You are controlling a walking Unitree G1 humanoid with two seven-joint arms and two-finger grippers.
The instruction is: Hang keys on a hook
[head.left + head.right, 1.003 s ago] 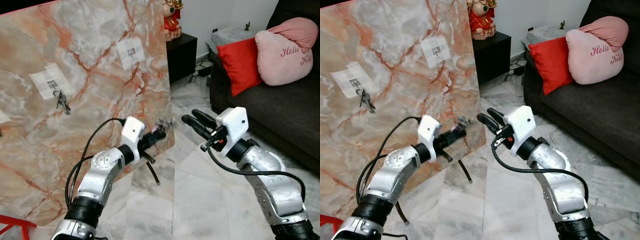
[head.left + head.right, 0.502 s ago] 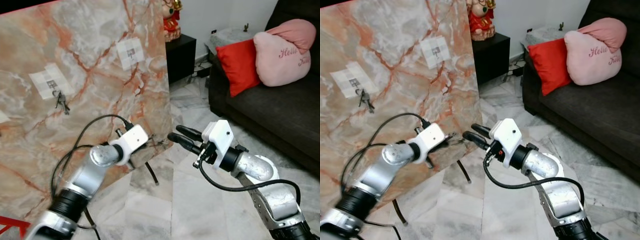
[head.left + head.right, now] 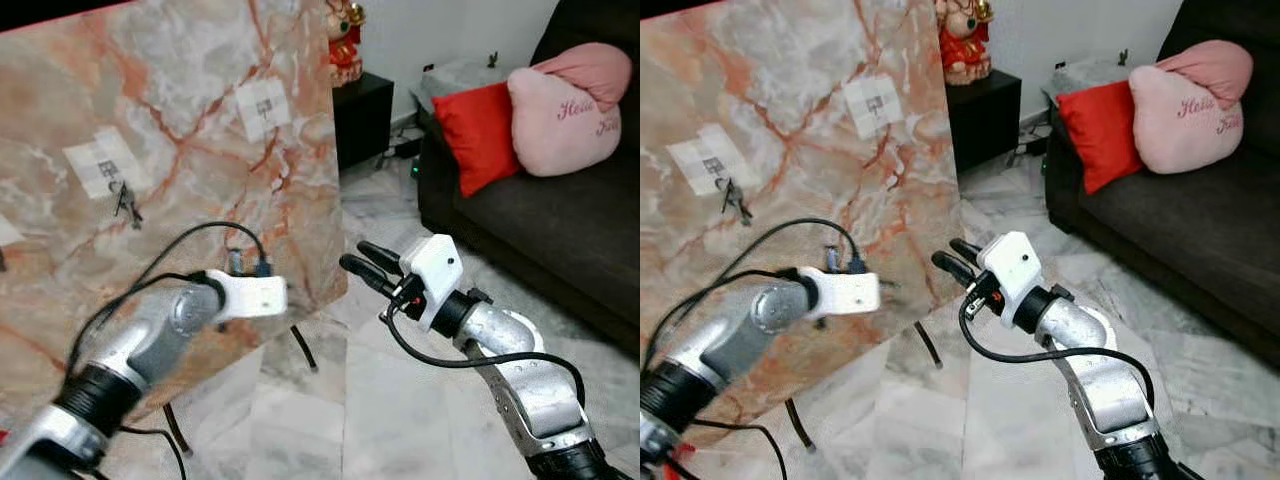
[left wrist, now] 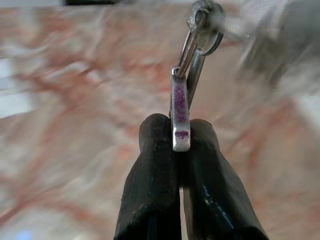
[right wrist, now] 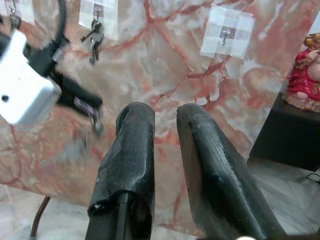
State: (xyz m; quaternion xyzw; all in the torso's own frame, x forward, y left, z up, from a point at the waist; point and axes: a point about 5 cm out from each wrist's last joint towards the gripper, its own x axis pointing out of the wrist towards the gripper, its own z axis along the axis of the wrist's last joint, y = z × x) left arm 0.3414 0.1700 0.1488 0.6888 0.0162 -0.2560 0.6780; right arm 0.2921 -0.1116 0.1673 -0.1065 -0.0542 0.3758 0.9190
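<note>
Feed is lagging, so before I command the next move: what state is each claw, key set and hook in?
Left claw: shut on a key, held in front of the marble board.
Held keys: pinched between the fingers, ring dangling, not yet on a hook.
Right claw: open, holding nothing.
Other keys: hanging on a hook.
Free hook: bare.

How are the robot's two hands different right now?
The left gripper is shut on keys, pinching them in front of the marble board; the right gripper holds nothing, its jaws apart. The left looks blurred from the head; the right is sharp and sits beside the board's edge. Both have two black fingers.
</note>
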